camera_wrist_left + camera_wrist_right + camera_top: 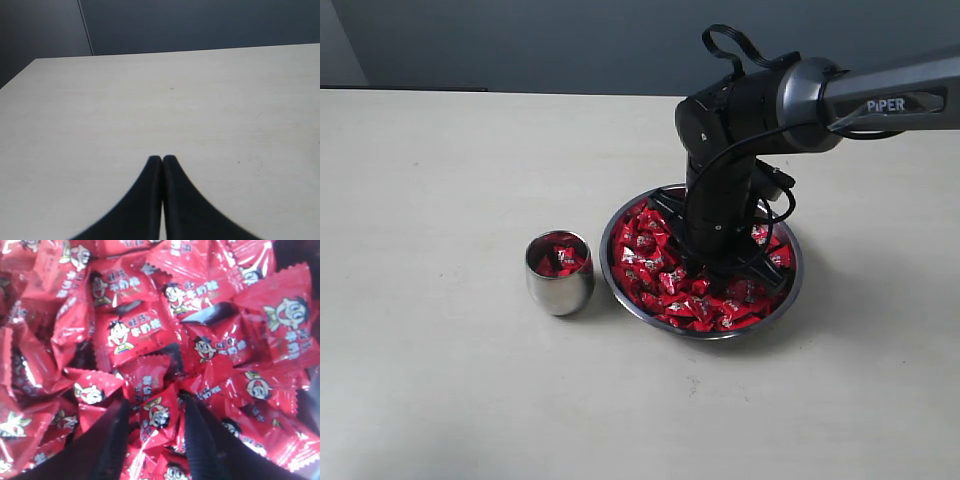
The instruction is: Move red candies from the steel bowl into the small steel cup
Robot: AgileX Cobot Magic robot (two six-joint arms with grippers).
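"Dozens of red candies fill the steel bowl, which sits about mid-table, well clear of the far edge. Why is the right gripper buried in them?"

"To pick, I'd say. Its fingers are spread and straddle one wrapper, with the tips pushed into the heap so that closing would catch it. I see no squeeze yet."

"And the small steel cup?"

"It's upright, just beside the bowl on the left arm's side, seemingly not touching. It holds a few candies. It's probably set close to keep each carry short."

"The left gripper?"

"Its fingers are pressed together over bare table, holding nothing. It's parked clear, since one arm seems enough here."
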